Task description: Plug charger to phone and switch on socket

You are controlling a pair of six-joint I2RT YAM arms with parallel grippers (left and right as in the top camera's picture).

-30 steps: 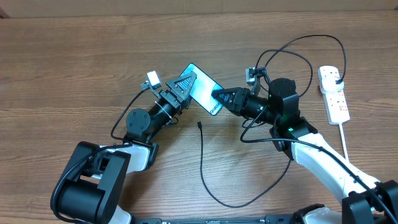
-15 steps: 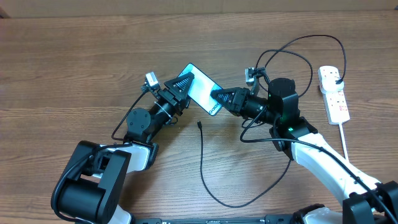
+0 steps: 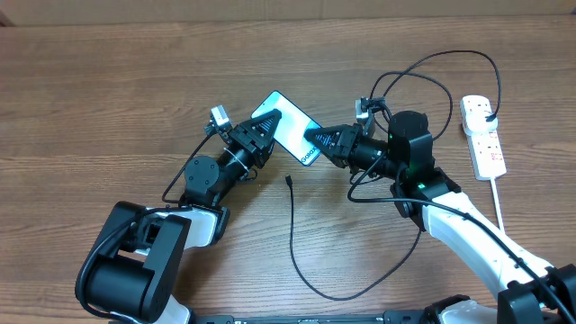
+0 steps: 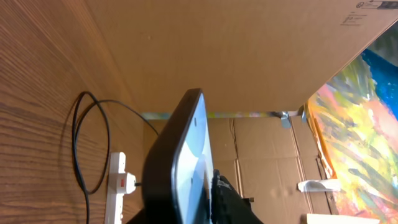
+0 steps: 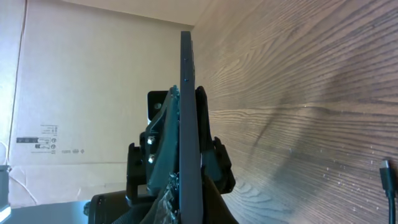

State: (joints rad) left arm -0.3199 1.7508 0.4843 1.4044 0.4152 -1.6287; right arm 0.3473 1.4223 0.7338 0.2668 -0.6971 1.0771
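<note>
I hold the phone (image 3: 288,122), long axis upper-left to lower-right, clamped between left end effector (image 3: 263,126) and right end effector (image 3: 316,142), charger tip (image 3: 288,180) on the bench (image 3: 108,90) just below.

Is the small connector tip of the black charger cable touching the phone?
Apart. The overhead view shows bare table between the connector tip and the phone.

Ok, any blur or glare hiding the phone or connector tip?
Overhead: evenly lit, sharp, no glare on the phone; connector tip plain. Left wrist: phone close to the lens, its dark back soft and shadowed. Right wrist: phone edge-on, crisp; tip small at the right border.
</note>
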